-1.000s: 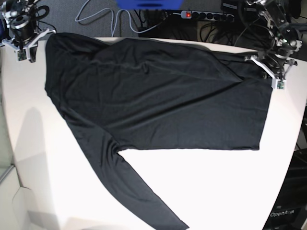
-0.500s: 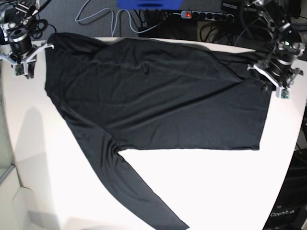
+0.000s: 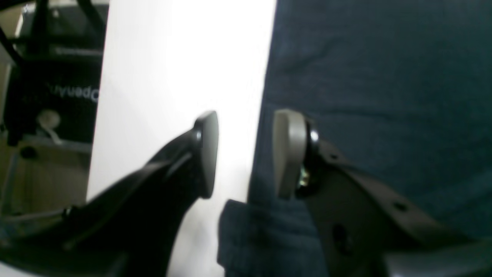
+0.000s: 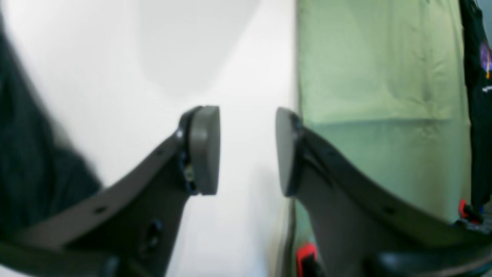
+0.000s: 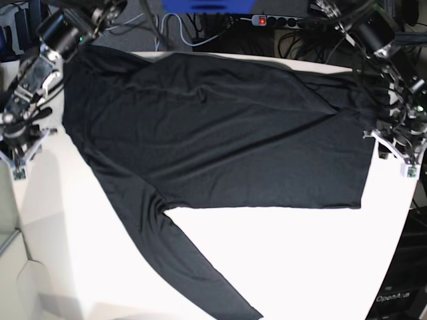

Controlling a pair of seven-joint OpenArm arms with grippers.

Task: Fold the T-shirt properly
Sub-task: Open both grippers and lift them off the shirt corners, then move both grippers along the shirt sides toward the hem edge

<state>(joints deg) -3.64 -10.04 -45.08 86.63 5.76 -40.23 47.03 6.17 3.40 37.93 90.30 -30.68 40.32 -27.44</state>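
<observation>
Right gripper (image 5: 18, 155) at frame left and left gripper (image 5: 398, 152) at frame right, jaws parted and empty, are withdrawing downward from the upper corners they released; T-shirt (image 5: 220, 140) is lying half-folded across table (image 5: 300, 267), awaiting the next fold.

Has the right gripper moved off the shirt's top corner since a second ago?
Yes. In the base view the right gripper has slid down the table's left edge, away from the T-shirt's corner, jaws open and empty.

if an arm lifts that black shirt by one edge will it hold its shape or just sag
The T-shirt would probably sag: it lies flat with soft wrinkles, so it looks thin and floppy. Its long sleeve would likely trail. It seems light, and may slide on the smooth table.
</observation>
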